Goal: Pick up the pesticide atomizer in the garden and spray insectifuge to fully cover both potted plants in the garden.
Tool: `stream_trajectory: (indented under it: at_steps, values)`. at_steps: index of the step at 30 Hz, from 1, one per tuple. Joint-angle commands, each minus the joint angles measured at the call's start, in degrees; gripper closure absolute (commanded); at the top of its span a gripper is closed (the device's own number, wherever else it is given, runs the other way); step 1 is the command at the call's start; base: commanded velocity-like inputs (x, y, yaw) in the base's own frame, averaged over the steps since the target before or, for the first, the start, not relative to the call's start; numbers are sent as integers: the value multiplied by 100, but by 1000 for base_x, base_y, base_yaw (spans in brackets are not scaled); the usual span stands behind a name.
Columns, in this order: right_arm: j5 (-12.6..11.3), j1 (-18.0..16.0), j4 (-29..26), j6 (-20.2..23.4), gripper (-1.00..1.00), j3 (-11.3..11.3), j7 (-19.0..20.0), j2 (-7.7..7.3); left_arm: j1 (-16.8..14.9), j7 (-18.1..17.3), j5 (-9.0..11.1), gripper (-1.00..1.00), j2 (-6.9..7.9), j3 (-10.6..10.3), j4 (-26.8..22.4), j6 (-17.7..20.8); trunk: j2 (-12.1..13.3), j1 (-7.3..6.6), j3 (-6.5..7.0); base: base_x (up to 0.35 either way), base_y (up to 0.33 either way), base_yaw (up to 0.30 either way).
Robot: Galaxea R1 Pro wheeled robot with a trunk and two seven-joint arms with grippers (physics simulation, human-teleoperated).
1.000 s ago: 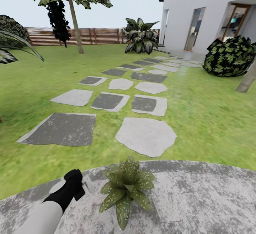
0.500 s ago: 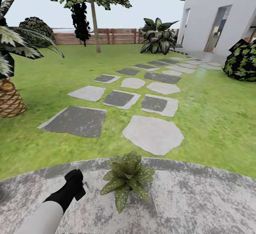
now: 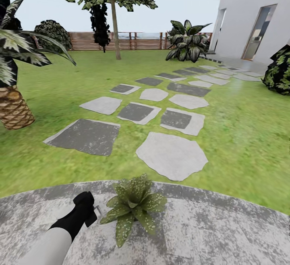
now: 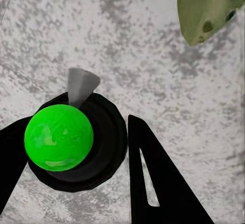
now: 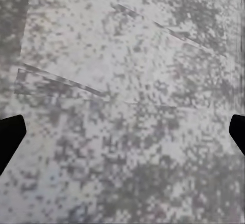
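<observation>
One potted plant [image 3: 133,208], a low rosette of speckled green leaves, stands on the round grey speckled patio [image 3: 217,232] near its front rim. My left gripper [image 3: 86,209] hangs just left of it, shut on the pesticide atomizer [image 3: 97,209], whose pale nozzle pokes out toward the plant. In the left wrist view the atomizer [image 4: 66,139] shows a green top on a dark round body between the black fingers [image 4: 153,178] of the left gripper [image 4: 76,142], with a leaf of the potted plant [image 4: 209,9] nearby. Over bare paving, the right gripper [image 5: 122,132] is open.
Grey stepping stones [image 3: 171,156] lead across the lawn to the white house [image 3: 257,19]. A palm with a scaly trunk [image 3: 14,107] stands at the left. A dark bush [image 3: 280,71] is at the right, and a tree [image 3: 114,19] and wooden fence [image 3: 133,41] lie far back.
The whole picture has shifted, so the camera has turned: the palm has come into view at the left and the house has slid right. The left arm keeps its place in the picture.
</observation>
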Motion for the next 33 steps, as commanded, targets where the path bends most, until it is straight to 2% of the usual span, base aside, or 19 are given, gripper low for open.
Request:
stream_trajectory:
  at_steps: [1, 6, 20, 33]
  values:
    - [55, -3, 3, 5, -100, 30, -60, 0, -2, -53, -46, 100, 0, -1, -10, 12, -2, -1, -5, 4, -288, 5]
    - [55, -3, 3, 5, -100, 30, -60, 8, -2, -53, -46, 100, 8, -1, -9, 20, -2, -1, -5, -67, -283, 136]
    - [55, -3, 3, 5, -100, 30, -60, 8, -2, -53, -46, 100, 6, -1, -9, 20, -2, -1, -5, -136, -276, 276]
    - [55, -3, 3, 5, -100, 30, -60, 8, -2, -53, -46, 100, 9, 19, -18, 29, -2, -1, -5, -62, -277, 279]
